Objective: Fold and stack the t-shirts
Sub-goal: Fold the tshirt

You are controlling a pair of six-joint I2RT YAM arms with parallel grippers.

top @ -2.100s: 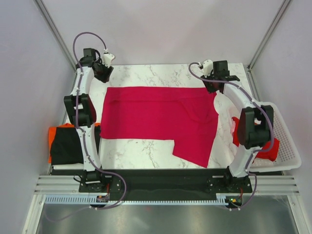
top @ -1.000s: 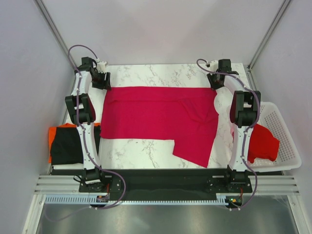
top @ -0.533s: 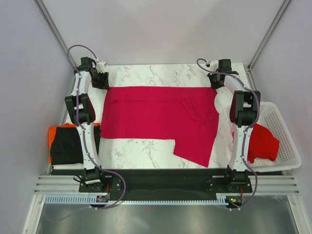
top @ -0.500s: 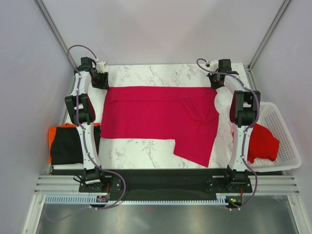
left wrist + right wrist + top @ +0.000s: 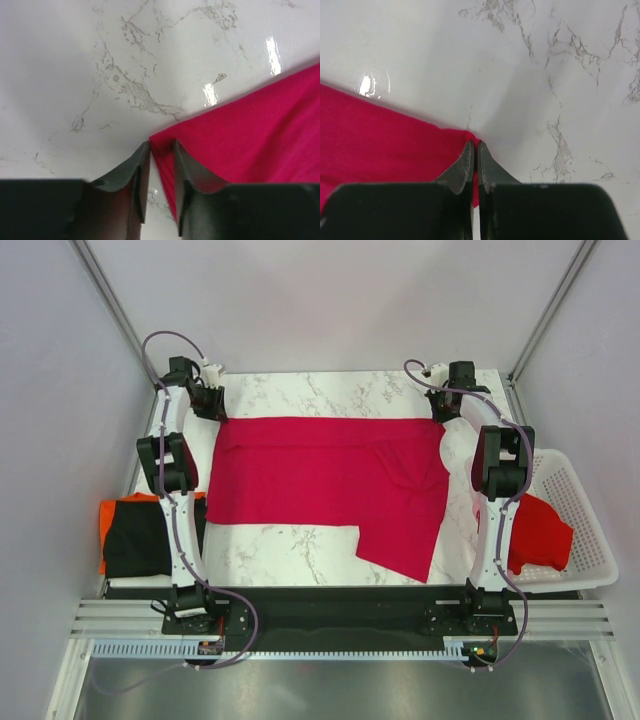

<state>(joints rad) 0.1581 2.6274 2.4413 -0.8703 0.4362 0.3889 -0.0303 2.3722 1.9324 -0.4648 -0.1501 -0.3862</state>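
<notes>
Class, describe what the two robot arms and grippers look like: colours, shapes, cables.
Both the left arm and right arm have white links, black boxy joint housings and looping greyish-purple cables. The left gripper and right gripper have dark, curved fingers tapering to points.

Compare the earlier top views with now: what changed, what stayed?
Both arms came down to the far corners of the crimson-pink t-shirt. The right gripper now pinches the right corner in its jaws; the left gripper has its jaws astride the left one, not yet shut. Shirt, black-and-orange stack and red t-shirt in the basket stayed put.
</notes>
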